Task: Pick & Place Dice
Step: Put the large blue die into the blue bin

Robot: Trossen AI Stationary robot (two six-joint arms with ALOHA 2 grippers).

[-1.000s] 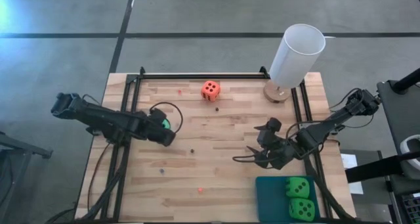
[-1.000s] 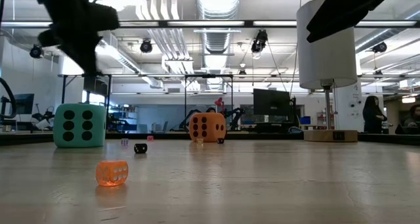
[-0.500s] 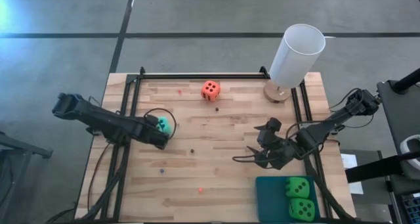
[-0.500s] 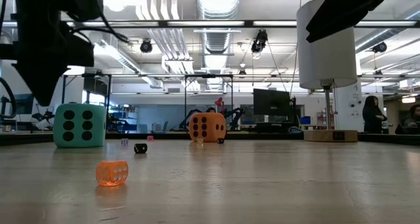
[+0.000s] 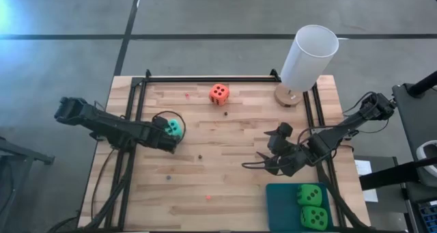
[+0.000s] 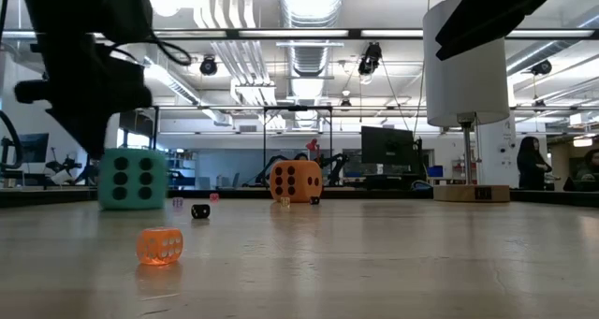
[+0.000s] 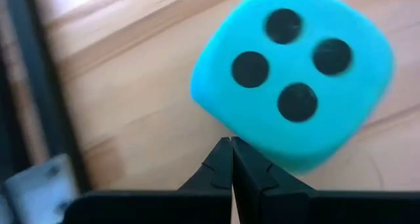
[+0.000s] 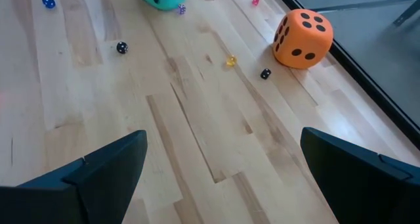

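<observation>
Jaws of the left gripper [image 7: 231, 142] clenched against turquoise die [image 7: 295, 76]; right gripper [image 5: 263, 165] released, orange-red die [image 5: 218, 93] apart.

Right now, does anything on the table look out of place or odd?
Yes. The left gripper has its jaws shut, empty, right beside the turquoise die, so no grasp is possible. Several tiny dice, one orange, lie scattered over the wooden table.

Bare wood is lying open across the middle of the table [image 5: 225, 141] in the high view. The white cylinder [image 5: 308, 57] is blocking the upper right corner, and the left gripper [image 5: 171, 143] is crowding the turquoise die [image 5: 175, 128] at centre left.
</observation>
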